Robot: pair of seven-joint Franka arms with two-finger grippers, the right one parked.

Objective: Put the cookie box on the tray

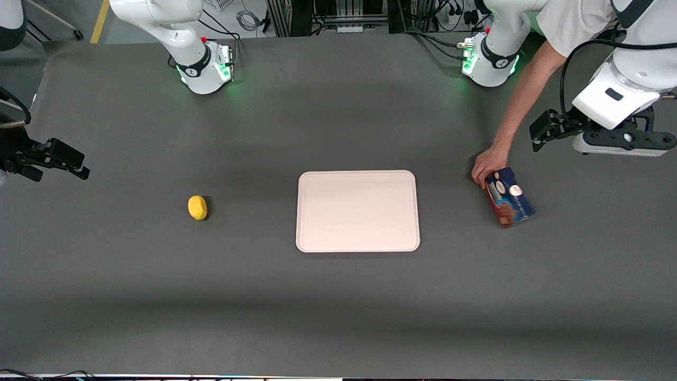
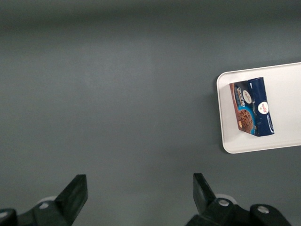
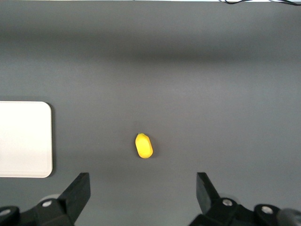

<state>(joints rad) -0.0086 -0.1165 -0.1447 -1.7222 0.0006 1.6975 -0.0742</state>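
Cookie box [image 1: 510, 197] lies flat on the dark counter [image 1: 338, 307] in the front view, off the tray [image 1: 358, 210], about midway between the tray's short rim and the counter edge at the working arm's end. It sits askew to the counter's edges, its printed face up. A person's hand [image 1: 489, 166] reaches in from that end of the counter and touches the box's end that is farther from the front camera.

The tray rests in the middle of the counter, squared to its edges, and in the front view nothing is on it. The left wrist view does not agree: there the cookie box [image 2: 252, 106] lies on the tray [image 2: 229, 141], close to one rounded corner, and no hand shows.

The gripper [image 1: 545, 131] hangs above the counter near the working arm's end edge, farther from the front camera than the box. In the left wrist view the gripper [image 2: 140, 181] has its fingers spread wide with only bare counter between them.

A small yellow lump [image 1: 197, 207] sits toward the parked arm's end, well apart from the tray.
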